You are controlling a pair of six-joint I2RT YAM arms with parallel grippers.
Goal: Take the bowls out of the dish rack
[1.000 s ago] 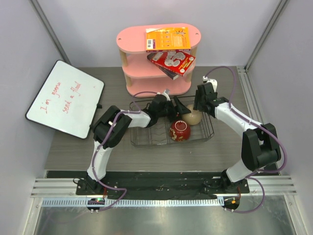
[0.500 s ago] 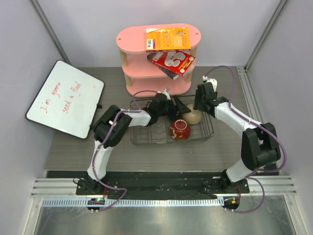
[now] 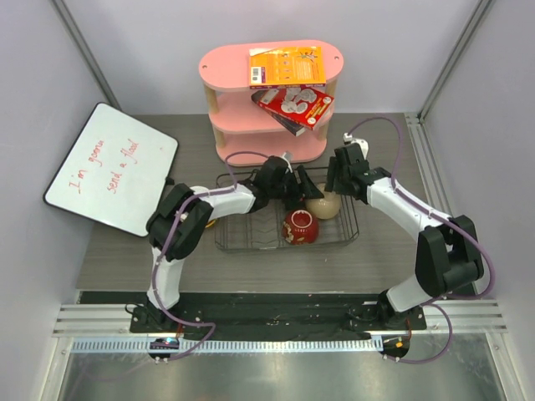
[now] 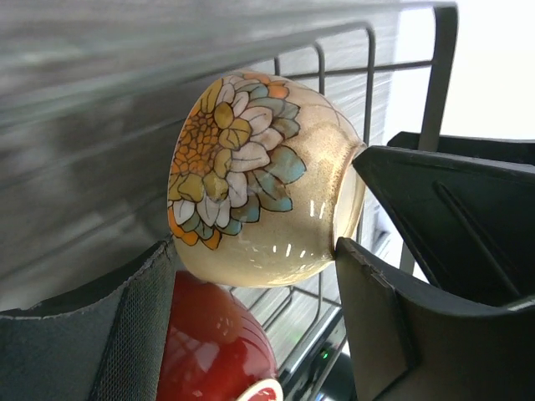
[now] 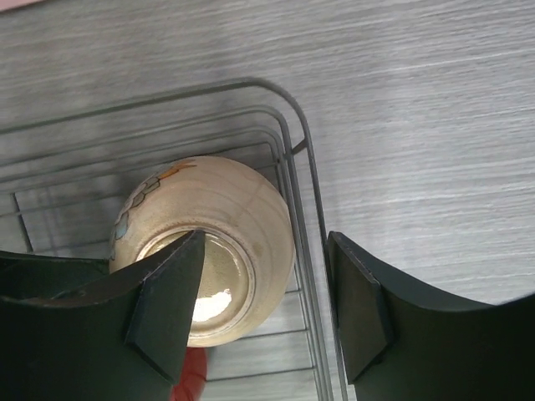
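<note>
Pink three-tier shelf [image 3: 230, 63] at the far side of the grey wood-grain counter [image 3: 125, 251], orange book [image 3: 286, 66] flat on its top, red book [image 3: 292, 106] tilted on the middle tier, whiteboard [image 3: 111, 167] with red handwriting lying askew at left

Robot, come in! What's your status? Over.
Left end effector around beige bowl, grip unclear. Right end effector open nearby. Red bowl in dish rack.

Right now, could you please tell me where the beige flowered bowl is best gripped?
Probably the foot ring of the beige bowl, from above: it lies upturned in the dish rack, base up, and the rounded wall offers less purchase than that raised ring.
</note>
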